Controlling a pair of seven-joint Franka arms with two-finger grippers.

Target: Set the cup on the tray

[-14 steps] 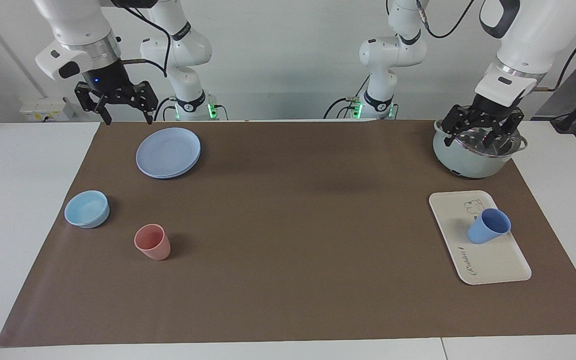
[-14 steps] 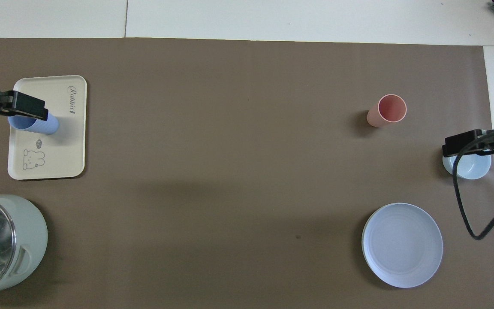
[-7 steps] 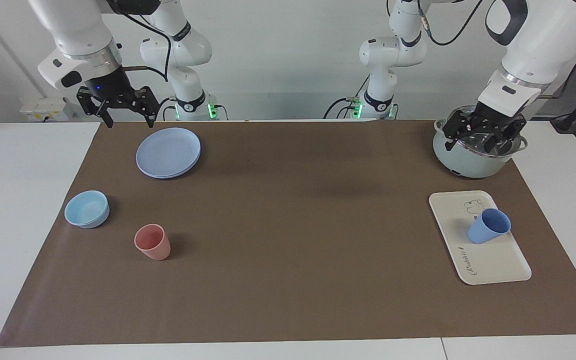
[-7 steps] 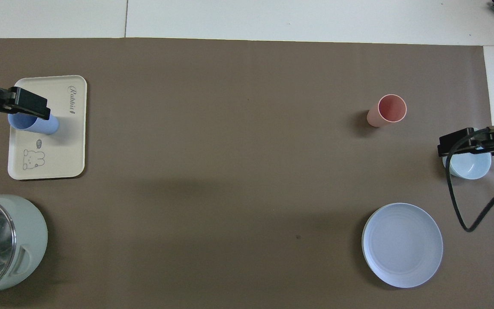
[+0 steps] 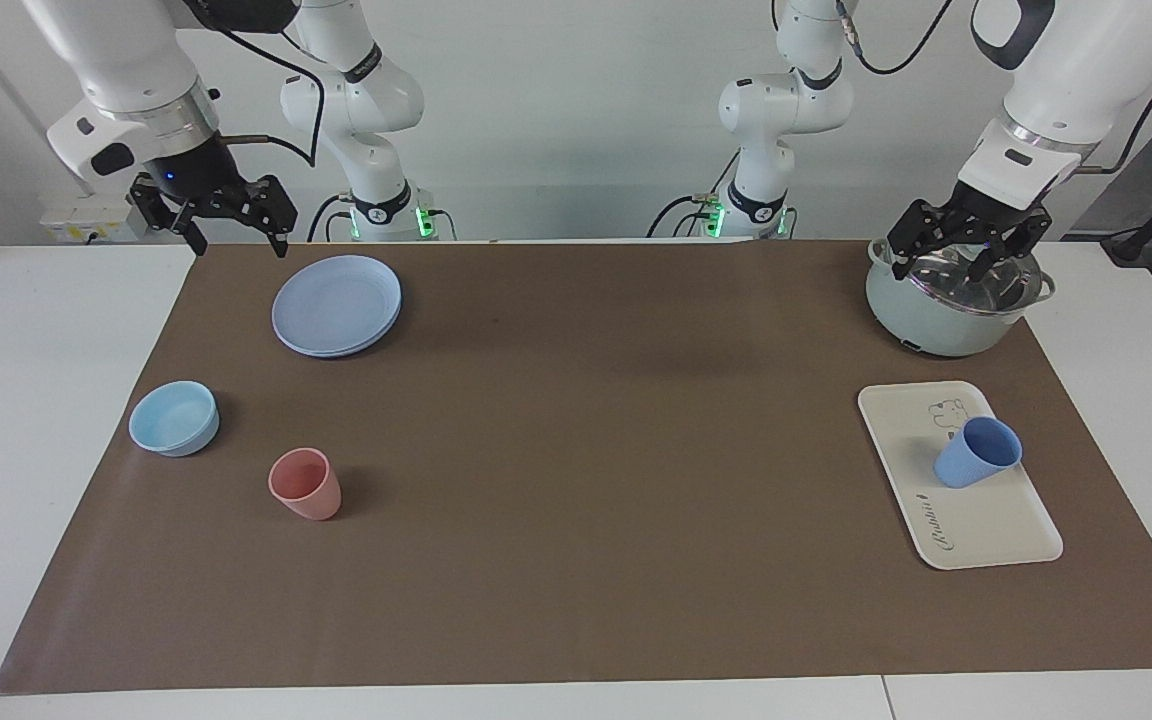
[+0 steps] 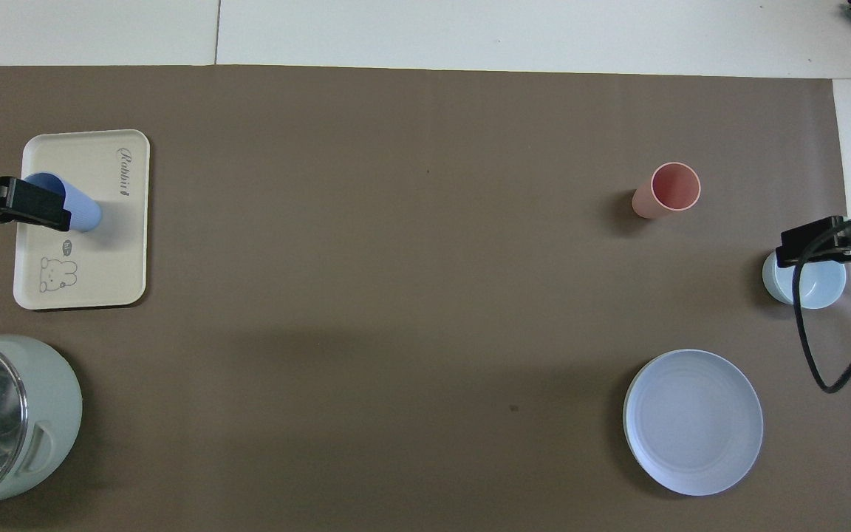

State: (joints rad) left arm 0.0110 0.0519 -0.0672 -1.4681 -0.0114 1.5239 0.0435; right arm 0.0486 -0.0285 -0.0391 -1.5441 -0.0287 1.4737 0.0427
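The cup [image 5: 976,452] stands upright on the tray [image 5: 996,525], toward the edge at the left arm's end of the counter [image 5: 576,500], just beside the bear drawing. Nothing touches it.

The left pincer [image 5: 966,245] hangs high in the air near the tray, its fingers spread and holding nothing. The tray and cup lie below it, well apart from it. In the overhead view its tip [image 6: 23,207] overlaps the cup, but that is only height; the facing view shows clear air between them.

The right pincer [image 5: 211,205] hangs open and empty high over the counter, at its own end. The bowl [image 5: 174,417] and the pink cup [image 5: 305,483] lie below it, well apart. This arm waits.

The placing looks done, so the step in hand is judged to be pulling clear. Doing it well means lifting the left pincer straight up and away from the cup with the fingers kept spread, and not passing low over the tray, where a brush could tip the light cup off its edge.
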